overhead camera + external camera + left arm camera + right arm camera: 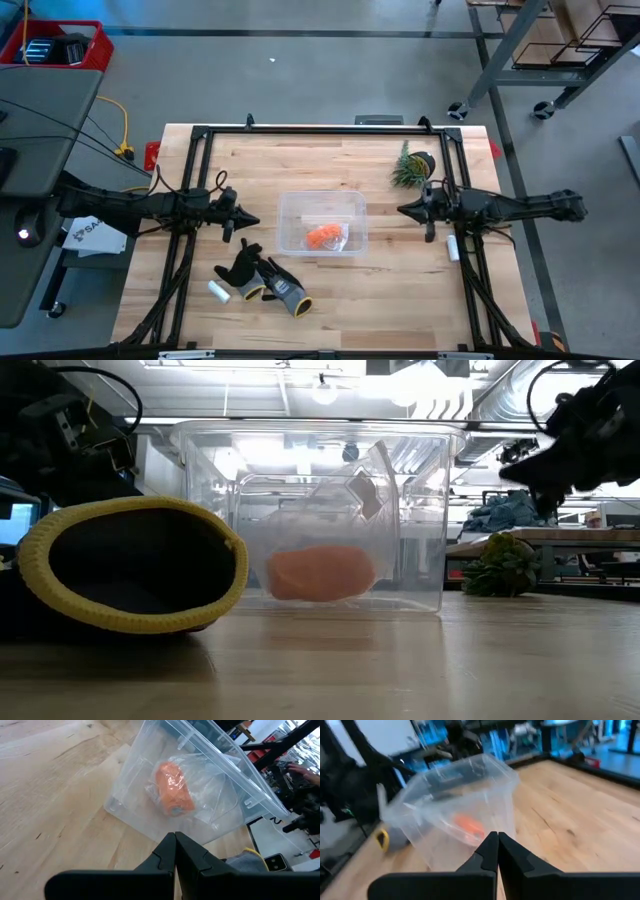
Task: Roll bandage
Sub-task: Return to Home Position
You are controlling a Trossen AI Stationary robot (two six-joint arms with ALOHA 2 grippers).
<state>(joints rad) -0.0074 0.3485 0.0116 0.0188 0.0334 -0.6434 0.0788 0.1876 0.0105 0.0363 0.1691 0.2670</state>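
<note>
From above you see the bandage (323,236), rolled, in the clear bin (296,199) mid-table, with the left gripper (250,221) and right gripper (404,210) flanking the bin, apart from it; low view: the roll lies on the bin's floor; wrist views: both pairs of jaws pressed together.

Bright, even overhead light; ceiling lamps (425,382) glare through the clear bin (420,510); table (400,290) shadows soft.

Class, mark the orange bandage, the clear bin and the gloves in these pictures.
bandage (172,790), left wrist view, middle of the roll.
clear bin (322,195), high view, rim on the side away from the gloves.
gloves (250,270), high view, dark fabric of one glove.
</note>
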